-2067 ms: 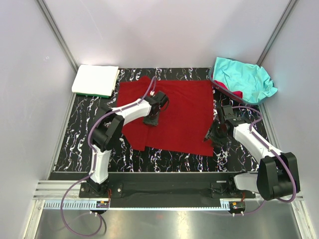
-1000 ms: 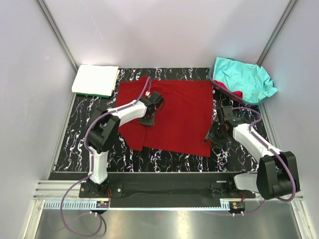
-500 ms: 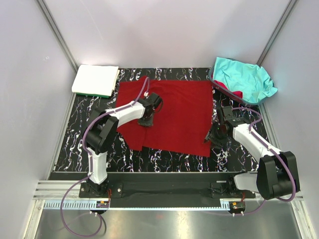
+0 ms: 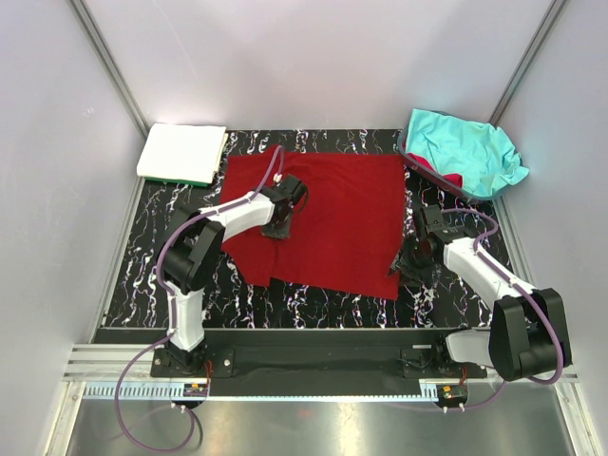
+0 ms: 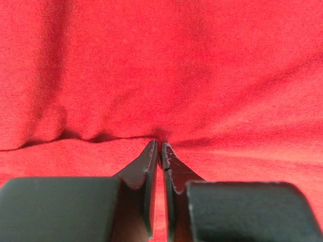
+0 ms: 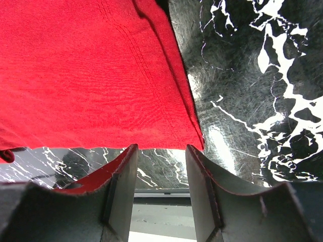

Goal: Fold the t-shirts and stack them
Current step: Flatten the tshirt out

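Observation:
A dark red t-shirt (image 4: pixel 342 214) lies spread flat on the black marbled mat (image 4: pixel 152 266). My left gripper (image 4: pixel 278 228) rests on its left part. In the left wrist view the left gripper (image 5: pixel 160 146) has its tips pressed together on a small pucker of the red cloth (image 5: pixel 176 65). My right gripper (image 4: pixel 401 264) hovers at the shirt's near right corner. In the right wrist view the right gripper (image 6: pixel 161 148) is open, the red hem (image 6: pixel 91 75) lying just beyond its fingertips with nothing between them. A crumpled turquoise t-shirt (image 4: pixel 465 150) sits at the back right.
A folded white t-shirt (image 4: pixel 180 150) lies on a green one (image 4: pixel 195 180) at the back left corner. A bit of red cloth (image 4: pixel 446 179) peeks from under the turquoise heap. White walls and metal rails enclose the mat (image 6: pixel 252 91).
The left gripper has slid a little to the left on the red shirt and its jaws have closed on the cloth. The right arm has barely moved.

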You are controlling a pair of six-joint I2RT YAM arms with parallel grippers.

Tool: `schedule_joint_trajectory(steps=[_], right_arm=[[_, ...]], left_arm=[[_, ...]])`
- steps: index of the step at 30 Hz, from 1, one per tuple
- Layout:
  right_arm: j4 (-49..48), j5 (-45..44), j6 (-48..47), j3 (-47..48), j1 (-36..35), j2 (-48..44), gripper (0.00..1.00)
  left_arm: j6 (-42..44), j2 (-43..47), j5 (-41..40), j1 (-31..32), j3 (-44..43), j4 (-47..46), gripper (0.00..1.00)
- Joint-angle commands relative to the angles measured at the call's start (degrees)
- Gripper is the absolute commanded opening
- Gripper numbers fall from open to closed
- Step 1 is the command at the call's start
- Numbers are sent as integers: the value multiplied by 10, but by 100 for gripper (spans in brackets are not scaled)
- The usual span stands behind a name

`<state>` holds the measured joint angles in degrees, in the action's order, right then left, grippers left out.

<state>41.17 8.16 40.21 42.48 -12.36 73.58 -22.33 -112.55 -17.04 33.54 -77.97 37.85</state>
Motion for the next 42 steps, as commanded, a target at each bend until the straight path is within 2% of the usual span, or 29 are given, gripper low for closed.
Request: schedule_joint_trajectory(steps=[1, 4, 7, 10, 12, 15, 19, 24, 26, 28, 31, 34, 42], right_arm=[[-9, 5, 8, -1, 1, -5, 50], [2, -7, 11, -2, 2, 5, 52], [15, -17, 17, -5, 3, 17, 57], [1, -7, 27, -14, 2, 19, 58], [-6, 5, 30, -20, 2, 17, 58], [-12, 14, 31, -17, 1, 18, 57], [-5, 10, 33, -9, 1, 23, 57], [3, 2, 74, -28, 1, 10, 62], [16, -7, 87, -43, 2, -1, 61], [22, -20, 109, -56, 2, -24, 51], [11, -21, 125, -78, 2, -44, 45], [-5, -17, 126, -75, 1, -30, 45], [3, -25, 140, -54, 1, 10, 45]], left_arm=[[11, 26, -23, -6, -5, -16, 9], [12, 37, -26, -7, -5, -13, 0], [13, 64, -27, -7, -2, -1, 0], [14, 97, -23, -8, 20, -5, 12], [17, 106, -18, -8, 32, -17, 14], [23, 103, -12, -8, 41, -28, 0], [19, 112, -20, -9, 40, -18, 0], [7, 188, -27, -9, 66, 12, 0], [-4, 247, -26, -9, 84, 21, 0], [-13, 291, -15, -8, 119, 21, 0], [-25, 374, -5, -8, 161, 20, 0], [-32, 438, -4, -8, 187, 23, 0], [-42, 506, -7, -8, 172, 69, 0]])
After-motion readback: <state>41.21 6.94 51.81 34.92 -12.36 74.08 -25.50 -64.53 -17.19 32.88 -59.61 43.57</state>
